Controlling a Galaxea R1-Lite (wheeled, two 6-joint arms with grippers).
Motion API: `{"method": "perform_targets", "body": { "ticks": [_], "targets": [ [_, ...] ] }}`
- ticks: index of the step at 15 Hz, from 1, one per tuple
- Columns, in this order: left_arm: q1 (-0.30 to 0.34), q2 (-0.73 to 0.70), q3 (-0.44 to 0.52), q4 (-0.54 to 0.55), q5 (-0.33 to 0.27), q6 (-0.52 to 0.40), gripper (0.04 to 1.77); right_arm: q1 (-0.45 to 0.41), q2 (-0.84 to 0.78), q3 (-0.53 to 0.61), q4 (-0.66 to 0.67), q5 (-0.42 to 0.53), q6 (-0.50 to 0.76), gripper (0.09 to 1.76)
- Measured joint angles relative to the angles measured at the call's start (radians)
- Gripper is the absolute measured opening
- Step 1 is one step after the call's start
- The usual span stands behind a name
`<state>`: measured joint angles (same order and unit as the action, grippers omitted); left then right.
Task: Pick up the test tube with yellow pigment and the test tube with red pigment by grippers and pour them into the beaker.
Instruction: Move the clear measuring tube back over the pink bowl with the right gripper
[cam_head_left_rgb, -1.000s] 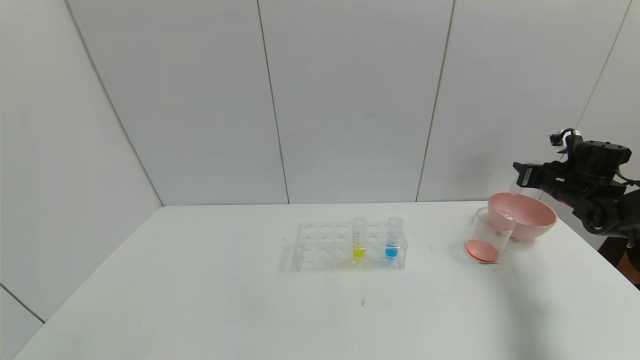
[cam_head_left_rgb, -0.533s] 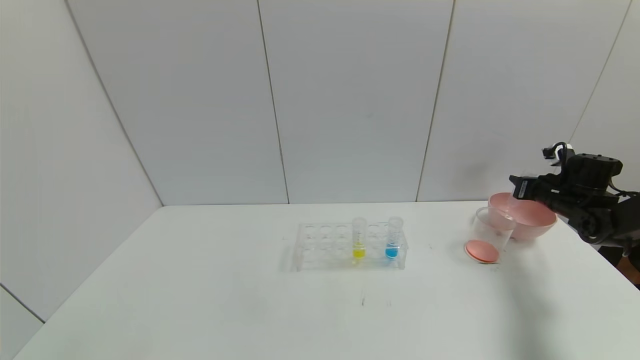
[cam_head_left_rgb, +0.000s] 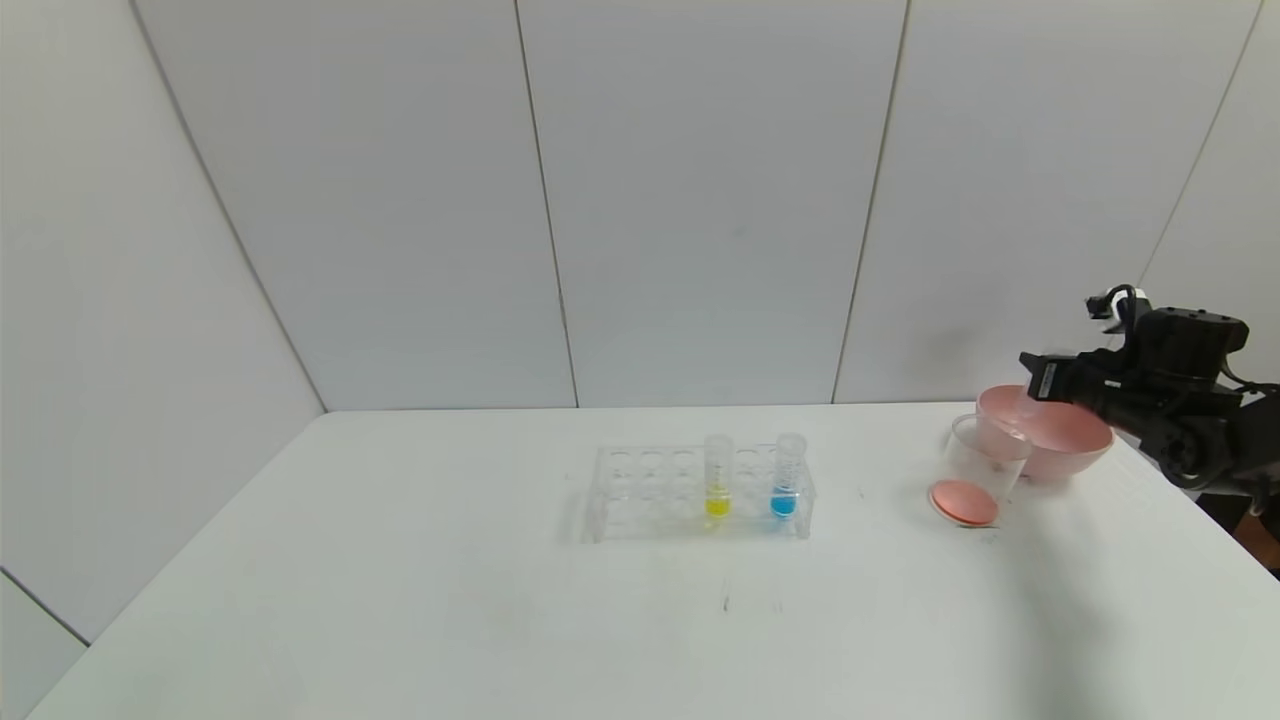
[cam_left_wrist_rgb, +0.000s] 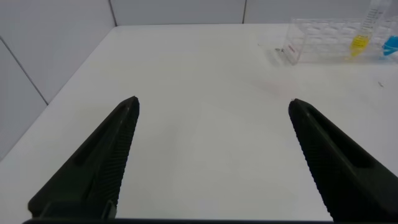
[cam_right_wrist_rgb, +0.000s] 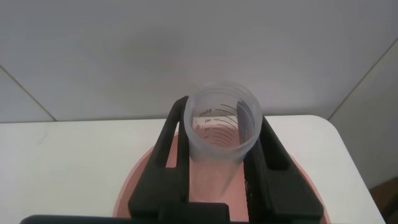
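The test tube with yellow pigment (cam_head_left_rgb: 718, 476) stands upright in a clear rack (cam_head_left_rgb: 640, 490) at the table's middle; it also shows in the left wrist view (cam_left_wrist_rgb: 364, 36). My right gripper (cam_head_left_rgb: 1040, 380) is at the far right over the pink bowl. In the right wrist view the right gripper (cam_right_wrist_rgb: 221, 111) is shut on a clear graduated tube (cam_right_wrist_rgb: 219, 127) with no liquid visible in it, its open mouth showing. The beaker (cam_head_left_rgb: 985, 455) stands in front of the bowl with red-orange liquid at its bottom. My left gripper (cam_left_wrist_rgb: 212, 102) is open and empty over the bare left part of the table.
A tube with blue liquid (cam_head_left_rgb: 787, 476) stands in the rack to the right of the yellow one. The pink bowl (cam_head_left_rgb: 1075, 445) sits near the table's right edge, behind the beaker; it also shows in the right wrist view (cam_right_wrist_rgb: 132, 186). White wall panels close the back.
My right gripper came down with the tube from above the bowl to just over its rim, then stayed still. The rack and beaker have not moved.
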<state>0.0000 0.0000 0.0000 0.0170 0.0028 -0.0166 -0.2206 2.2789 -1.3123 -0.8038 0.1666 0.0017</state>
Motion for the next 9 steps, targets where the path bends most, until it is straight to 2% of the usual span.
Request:
{"method": "perform_targets", "body": {
  "ticks": [1, 2, 5, 9],
  "targets": [
    [0.0, 0.0, 0.0, 0.0, 0.0, 0.0, 1.72, -0.001, -0.002, 0.003, -0.001, 0.005, -0.001, 0.56],
    [0.0, 0.0, 0.0, 0.0, 0.0, 0.0, 1.72, -0.005, -0.004, 0.006, -0.006, 0.015, -0.002, 0.62],
    [0.0, 0.0, 0.0, 0.0, 0.0, 0.0, 1.72, -0.01, -0.013, 0.011, 0.01, 0.013, -0.002, 0.97],
    [0.0, 0.0, 0.0, 0.0, 0.0, 0.0, 1.72, -0.013, -0.014, 0.011, 0.006, 0.008, -0.003, 1.27]
  ]
}}
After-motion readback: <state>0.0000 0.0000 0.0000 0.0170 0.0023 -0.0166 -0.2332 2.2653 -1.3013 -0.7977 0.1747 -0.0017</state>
